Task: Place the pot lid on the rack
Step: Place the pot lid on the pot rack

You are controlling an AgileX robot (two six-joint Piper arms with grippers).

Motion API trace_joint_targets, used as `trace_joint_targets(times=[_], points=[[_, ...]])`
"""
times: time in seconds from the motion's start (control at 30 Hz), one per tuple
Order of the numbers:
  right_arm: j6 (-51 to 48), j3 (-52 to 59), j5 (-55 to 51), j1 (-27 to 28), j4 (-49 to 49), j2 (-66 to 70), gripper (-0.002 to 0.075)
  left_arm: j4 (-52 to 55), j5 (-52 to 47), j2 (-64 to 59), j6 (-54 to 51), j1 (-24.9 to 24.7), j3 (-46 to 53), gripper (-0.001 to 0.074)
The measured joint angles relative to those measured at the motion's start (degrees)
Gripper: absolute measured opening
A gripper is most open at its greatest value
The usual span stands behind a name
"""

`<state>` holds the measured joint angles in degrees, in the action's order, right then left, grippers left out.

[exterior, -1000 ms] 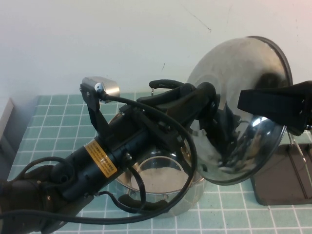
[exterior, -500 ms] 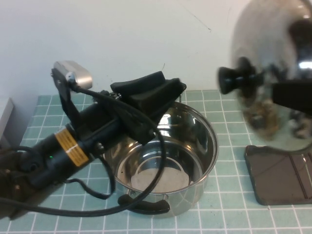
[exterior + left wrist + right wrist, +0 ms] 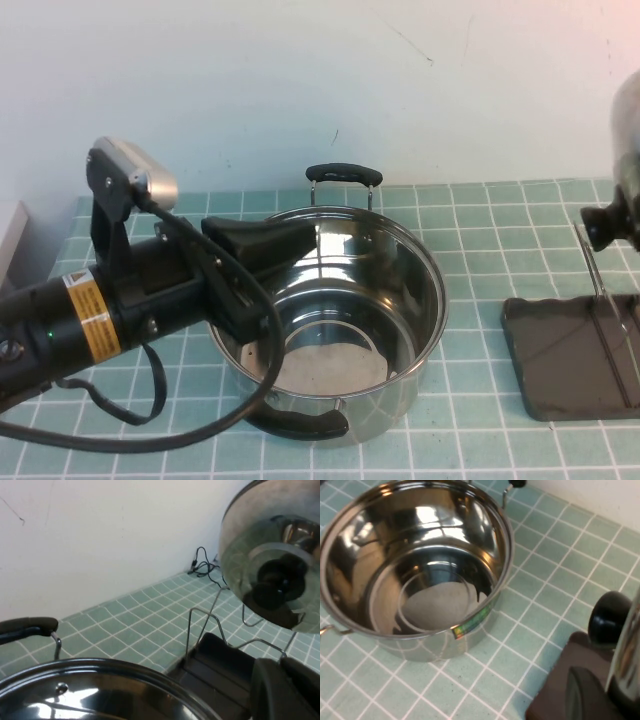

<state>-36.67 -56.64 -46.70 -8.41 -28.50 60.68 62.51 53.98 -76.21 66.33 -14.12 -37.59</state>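
The pot lid (image 3: 627, 140), shiny steel with a black knob (image 3: 607, 226), hangs upright at the high view's right edge, above the rack. In the left wrist view the lid (image 3: 260, 535) floats over the rack's wires (image 3: 202, 622). My right gripper (image 3: 612, 695) is shut on the lid's rim (image 3: 626, 645), over the rack's dark tray base (image 3: 560, 680). It is outside the high view. The rack (image 3: 570, 365) stands right of the pot. My left gripper (image 3: 300, 236) is shut and empty over the pot's left rim, and it also shows in the left wrist view (image 3: 281, 665).
The steel pot (image 3: 400, 345) with two black handles stands open at the table's middle, its inside bare. A white wall runs along the back. A black cable (image 3: 202, 562) lies by the wall beyond the rack.
The lid has gone right and lower with my right gripper, to above the rack. My left arm has let go of the knob and drawn back left over the pot.
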Motion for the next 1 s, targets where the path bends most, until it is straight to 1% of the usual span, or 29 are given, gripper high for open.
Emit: trace_joint_targets(times=[0.2, 0.4, 0.47, 0.53, 0.63, 0.7, 0.9, 1.0], points=[[0.1, 0.0, 2.4, 0.0, 0.1, 8.2, 0.0083, 5.3, 0.0, 0.0, 2.5, 0.0, 0.0, 0.0002], [0.1, 0.0, 4.2, 0.0, 0.1, 11.9, 0.0085, 11.9, -0.1, 0.0, 7.0, 0.0, 0.0, 0.0001], [0.1, 0.0, 4.5, 0.0, 0.1, 12.5, 0.0104, 13.9, -0.6, 0.0, 8.4, 0.0, 0.0, 0.0], [0.1, -0.1, 5.0, 0.0, 0.1, 12.7, 0.015, 15.7, -1.1, 0.0, 9.7, 0.0, 0.0, 0.0], [1.3, -0.1, 5.1, 0.0, 1.6, 13.2, 0.024, 16.7, -1.4, 0.0, 10.6, 0.0, 0.0, 0.0], [2.2, -0.1, 5.1, 0.0, 3.1, 13.3, 0.0267, 16.9, -1.4, 0.0, 10.8, 0.0, 0.0, 0.0], [6.8, -0.1, 4.8, 0.0, 8.9, 11.4, 0.0286, 17.2, -2.0, 0.0, 10.9, 0.2, 0.0, -0.0001], [7.4, -0.1, 3.8, 0.0, 10.0, 7.1, 0.0286, 17.4, -6.2, 0.9, 11.0, 0.1, 0.0, -0.0001]])
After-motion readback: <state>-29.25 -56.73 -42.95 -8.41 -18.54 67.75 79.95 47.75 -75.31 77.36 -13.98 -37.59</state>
